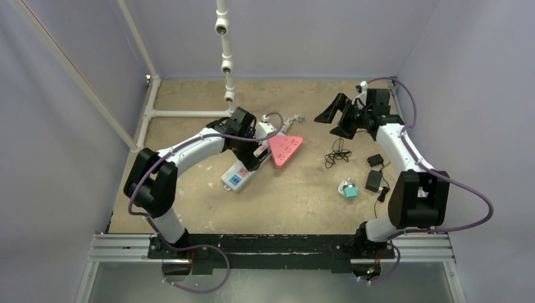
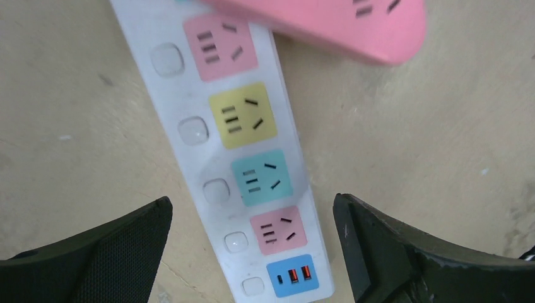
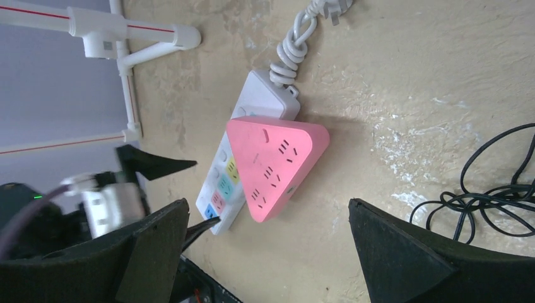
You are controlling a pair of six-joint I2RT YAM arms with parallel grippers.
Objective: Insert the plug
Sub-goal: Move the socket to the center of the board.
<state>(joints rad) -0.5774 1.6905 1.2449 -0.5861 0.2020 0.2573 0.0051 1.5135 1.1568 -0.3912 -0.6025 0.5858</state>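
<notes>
Two grippers, top view: the left gripper (image 1: 256, 153) hangs over the long white power strip with coloured sockets (image 1: 238, 175), jaws apart. The right gripper (image 1: 336, 121) is spread wide and empty.
Plug, top view: the small black boxy plug on a thin cord (image 1: 376, 160) lies ungrasped near the right arm, well apart from the strip.
Left wrist view: the strip (image 2: 208, 158) is framed between the parted fingers. It should be pinned firmly.
Right wrist view: the pink triangular socket block (image 3: 274, 161) overlaps the strip. The plug is best gripped by its body, with the prongs matched to the slots.
</notes>
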